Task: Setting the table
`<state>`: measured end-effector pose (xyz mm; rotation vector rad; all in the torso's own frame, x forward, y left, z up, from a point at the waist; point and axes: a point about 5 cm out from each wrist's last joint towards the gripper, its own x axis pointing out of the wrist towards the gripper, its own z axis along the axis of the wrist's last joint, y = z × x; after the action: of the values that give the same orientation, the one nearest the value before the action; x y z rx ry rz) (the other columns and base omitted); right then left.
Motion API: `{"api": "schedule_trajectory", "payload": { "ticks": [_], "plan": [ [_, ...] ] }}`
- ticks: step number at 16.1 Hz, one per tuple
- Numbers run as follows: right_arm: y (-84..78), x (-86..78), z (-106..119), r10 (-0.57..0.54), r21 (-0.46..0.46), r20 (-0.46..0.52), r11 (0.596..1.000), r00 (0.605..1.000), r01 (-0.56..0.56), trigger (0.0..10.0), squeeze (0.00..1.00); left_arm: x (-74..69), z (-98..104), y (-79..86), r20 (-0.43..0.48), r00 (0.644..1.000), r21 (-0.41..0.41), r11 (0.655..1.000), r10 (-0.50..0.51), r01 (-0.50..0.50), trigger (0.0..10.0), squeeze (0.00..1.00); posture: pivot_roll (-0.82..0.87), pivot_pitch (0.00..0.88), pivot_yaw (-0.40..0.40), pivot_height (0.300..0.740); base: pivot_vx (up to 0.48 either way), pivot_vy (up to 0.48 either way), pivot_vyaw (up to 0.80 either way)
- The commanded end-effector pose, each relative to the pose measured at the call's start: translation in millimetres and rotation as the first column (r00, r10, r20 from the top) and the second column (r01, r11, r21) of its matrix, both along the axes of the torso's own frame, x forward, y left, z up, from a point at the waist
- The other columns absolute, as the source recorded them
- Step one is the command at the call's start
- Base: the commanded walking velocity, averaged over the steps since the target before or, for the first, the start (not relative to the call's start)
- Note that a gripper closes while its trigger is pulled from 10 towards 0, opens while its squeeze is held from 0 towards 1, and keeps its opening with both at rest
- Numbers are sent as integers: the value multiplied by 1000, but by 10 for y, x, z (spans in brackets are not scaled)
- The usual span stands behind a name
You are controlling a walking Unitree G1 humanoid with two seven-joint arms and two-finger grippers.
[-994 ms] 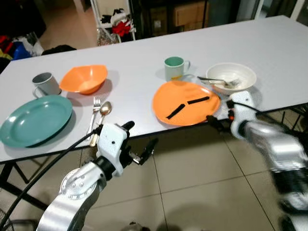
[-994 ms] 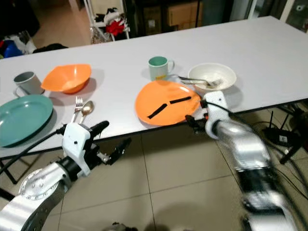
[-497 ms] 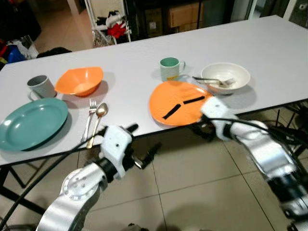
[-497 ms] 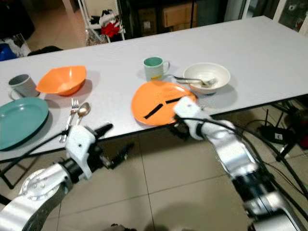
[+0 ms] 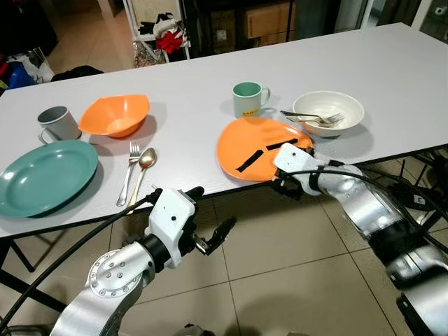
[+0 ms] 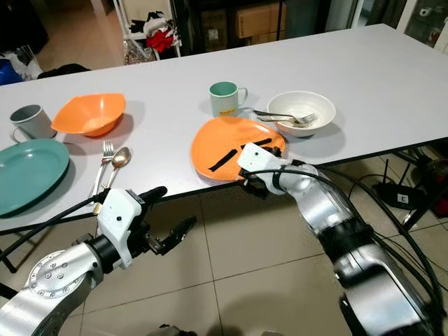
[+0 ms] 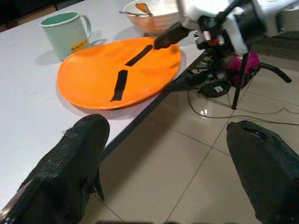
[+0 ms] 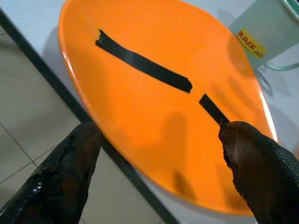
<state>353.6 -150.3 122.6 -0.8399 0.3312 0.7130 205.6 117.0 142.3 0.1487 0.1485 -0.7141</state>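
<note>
One flat round orange plate with two strips of black tape (image 5: 260, 148) lies on the white counter (image 5: 392, 63), right at the near edge, a bit toward the robot's right. It is round, so it has no long side. The two tape strips run in a line slanting across it.

Just beyond the plate stand a pale green mug (image 5: 248, 99) and a white bowl holding a fork and a spoon (image 5: 329, 112).

The right gripper (image 5: 288, 183) is at the near edge of the plate, on its right part. Its jaws are wide open and hold nothing. In the right wrist view the plate lies straight ahead of the jaws, with one black finger (image 8: 63, 175) down by the counter edge. The right arm is much the nearer one, so I think it is the one to take the plate.

The left gripper (image 5: 210, 220) hangs higher, over the tiled floor (image 5: 280, 280), in front of the counter and well apart from the plate. Its jaws are wide open and empty too.

Far to the left are an orange bowl (image 5: 115, 115), a grey mug (image 5: 56, 123), a teal plate (image 5: 43, 176), and a fork and spoon side by side (image 5: 134, 171).
</note>
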Motion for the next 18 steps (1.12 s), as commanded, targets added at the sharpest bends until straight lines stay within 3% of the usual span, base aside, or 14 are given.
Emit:
{"api": "schedule_trajectory", "payload": {
  "ticks": [1, 5, 7, 11, 13, 15, 16, 18],
  "plan": [
    [44, 63, 60, 8, 6, 32, 1000, 999, -8, 10000, 0, -18, 19, 54, -1, 1000, 15, 1000, 15, -15, 10000, 275, -55, 48, 116, 740, 0, 0, 0],
    [49, 184, 54, -39, 3, 64, 999, 997, 39, 10000, 0, -45, 21, 69, -11, 1000, 17, 1000, 18, -18, 10000, 275, -47, 61, 117, 740, 0, 0, 0],
    [78, 238, 114, -62, 44, 80, 997, 995, 59, 10000, 0, -63, 24, 76, -16, 1000, 15, 1000, 22, -22, 10000, 275, -41, 66, 120, 740, 0, 0, 0],
    [137, 130, 117, 40, 171, 8, 984, 999, -40, 10000, 0, -110, 51, 53, -7, 1000, -21, 1000, 23, -23, 10000, 267, -42, 51, 116, 740, 0, 0, 0],
    [20, -13, 180, 60, 230, 0, 971, 998, -58, 10000, 0, -121, 55, 65, -11, 996, -70, 994, 84, -84, 10000, 275, -56, 23, 113, 740, 0, 0, 0],
    [-101, -305, 336, 23, 367, 17, 930, 1000, -28, 10000, 0, -37, 37, 183, 13, 953, -88, 950, 301, -299, 10000, 275, -75, 6, 109, 740, 0, 0, 0],
    [-147, -419, 381, -22, 409, 32, 913, 999, 7, 10000, 0, -12, 28, 224, 28, 930, -80, 928, 367, -364, 10000, 278, -83, 2, 108, 740, 0, 0, 0],
    [-289, -622, 341, -256, 457, 77, 868, 963, 194, 10000, 0, 47, 6, 274, 52, 879, -54, 880, 474, -472, 10000, 278, -105, 0, 112, 740, 0, 0, 0]
  ]
}}
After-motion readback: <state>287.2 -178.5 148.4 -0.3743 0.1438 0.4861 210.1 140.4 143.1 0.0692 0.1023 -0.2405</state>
